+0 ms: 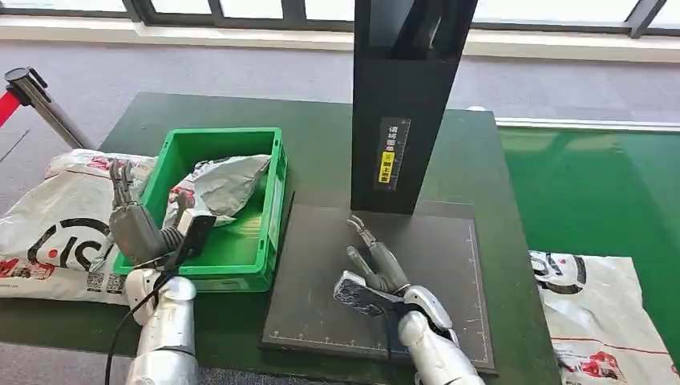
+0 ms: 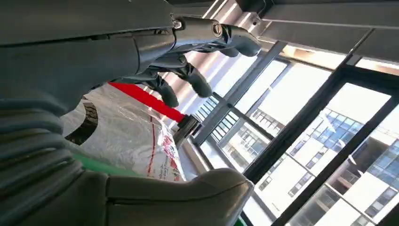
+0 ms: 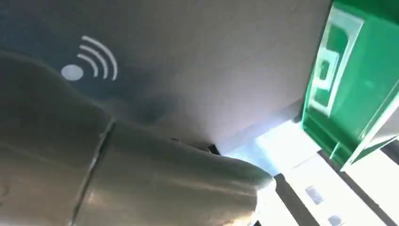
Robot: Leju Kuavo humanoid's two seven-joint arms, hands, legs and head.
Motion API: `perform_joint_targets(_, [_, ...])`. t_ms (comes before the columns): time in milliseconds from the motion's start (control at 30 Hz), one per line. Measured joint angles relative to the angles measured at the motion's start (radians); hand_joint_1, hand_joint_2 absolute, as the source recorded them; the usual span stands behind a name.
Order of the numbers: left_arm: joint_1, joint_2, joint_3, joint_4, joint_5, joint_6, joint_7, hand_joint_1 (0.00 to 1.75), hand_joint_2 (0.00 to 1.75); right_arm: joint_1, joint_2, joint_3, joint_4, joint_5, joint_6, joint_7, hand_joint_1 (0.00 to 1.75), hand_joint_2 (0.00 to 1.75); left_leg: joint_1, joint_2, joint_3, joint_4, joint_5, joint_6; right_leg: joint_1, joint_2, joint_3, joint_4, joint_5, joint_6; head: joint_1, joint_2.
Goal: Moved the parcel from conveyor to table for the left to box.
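Note:
A crumpled grey parcel [image 1: 223, 183] lies inside the green box [image 1: 265, 233] on the dark table. My left hand [image 1: 135, 227] stands at the box's left wall, fingers pointing up and apart, holding nothing. In the left wrist view its fingers [image 2: 188, 77] and thumb [image 2: 188, 193] are spread with empty air between them. My right hand [image 1: 375, 271] lies low over the black mat [image 1: 449, 265] to the right of the box, fingers stretched forward and empty. The right wrist view looks past my thumb [image 3: 155, 179] to the green box [image 3: 362, 80].
A black scanner post [image 1: 405, 96] rises behind the mat. The green conveyor [image 1: 593, 192] runs on the right, with a white printed bag [image 1: 597, 313] at its near end. Another white bag [image 1: 56, 216] lies left of the box. A stanchion [image 1: 32, 92] with a red belt stands at far left.

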Motion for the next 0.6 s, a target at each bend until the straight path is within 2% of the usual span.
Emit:
perform_joint_targets(233, [-0.003,-0.003,-0.001,0.026,0.018,0.0,0.017,0.0,0.0,0.009,0.0,-0.036,-0.037,0.018,-0.006,-0.032,0.0,0.0,0.0,0.0,0.0,0.0,0.0,0.0,0.0,0.0,0.0,0.0,0.0,0.0,0.0,0.0])
perform_joint_targets(367, [-0.01,-0.004,-0.003,0.05,0.052,0.0,-0.017,0.0,0.0,0.009,0.001,-0.059,-0.057,-0.022,-0.04,-0.06,0.0,0.0,0.0,0.0,0.0,0.0,0.0,0.0,0.0,0.0,0.0,0.0,0.0,0.0,0.0,0.0])
perform_joint_targets(400, [-0.009,-0.005,-0.007,0.051,0.087,0.0,-0.028,0.0,0.0,0.011,0.001,-0.07,-0.071,-0.047,-0.067,-0.071,0.0,1.75,0.0,0.0,0.0,0.0,0.0,0.0,0.0,0.0,0.0,0.0,0.0,0.0,0.0,0.0])
perform_joint_targets(433, [-0.006,-0.006,-0.018,0.048,0.125,0.0,-0.035,0.0,0.0,0.011,0.002,-0.083,-0.086,-0.073,-0.091,-0.078,0.0,1.75,0.0,0.0,0.0,0.0,0.0,0.0,0.0,0.0,0.0,0.0,0.0,0.0,0.0,0.0])
perform_joint_targets(467, [-0.001,-0.006,-0.033,0.043,0.158,0.0,-0.039,0.0,1.75,0.011,0.002,-0.098,-0.101,-0.092,-0.106,-0.081,0.0,1.75,0.0,0.0,0.0,0.0,0.0,0.0,0.0,0.0,0.001,0.0,0.0,0.0,0.0,0.0])
perform_joint_targets(533, [0.016,-0.005,-0.069,0.027,0.224,0.0,-0.042,0.0,1.75,0.009,0.0,-0.131,-0.126,-0.112,-0.147,-0.073,0.0,1.75,0.0,0.0,0.0,0.0,0.0,0.0,0.0,0.0,0.001,0.0,0.0,0.0,0.0,0.0])
perform_joint_targets(600, [0.071,0.01,-0.183,-0.047,0.465,-0.016,-0.044,0.0,1.75,0.007,-0.002,-0.191,-0.168,0.013,-0.36,0.041,0.0,1.75,0.0,0.001,0.0,0.001,0.0,0.0,-0.002,0.001,-0.002,0.0,0.001,0.001,-0.001,0.0])
